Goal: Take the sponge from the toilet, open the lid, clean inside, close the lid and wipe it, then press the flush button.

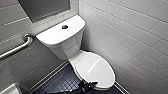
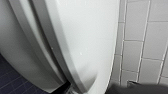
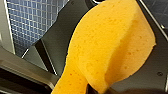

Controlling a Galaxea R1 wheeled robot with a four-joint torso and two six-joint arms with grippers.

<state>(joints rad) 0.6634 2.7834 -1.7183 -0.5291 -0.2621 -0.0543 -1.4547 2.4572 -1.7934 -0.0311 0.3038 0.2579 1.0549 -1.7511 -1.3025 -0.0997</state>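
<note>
The white toilet (image 1: pixel 63 40) stands against the tiled wall with its oval lid (image 1: pixel 93 67) down over the bowl. My left gripper (image 1: pixel 91 85) is dark and sits at the lid's front rim, open. The left wrist view looks along that lid (image 2: pixel 87 37), with the seat ring (image 2: pixel 37 50) and the bowl (image 2: pixel 15 50) under it. The orange sponge (image 3: pixel 107 45) is bent and pinched at its narrow end in my right gripper (image 3: pixel 96 87), which is shut on it. A round dark flush button (image 1: pixel 65 26) sits on top of the tank.
A steel grab bar (image 1: pixel 17 47) runs along the left wall. White tiled wall (image 1: pixel 135 37) stands close on the toilet's right. Dark small-tiled floor (image 1: pixel 62 80) lies left of the bowl. A white basin edge (image 1: pixel 10 88) shows at the near left corner.
</note>
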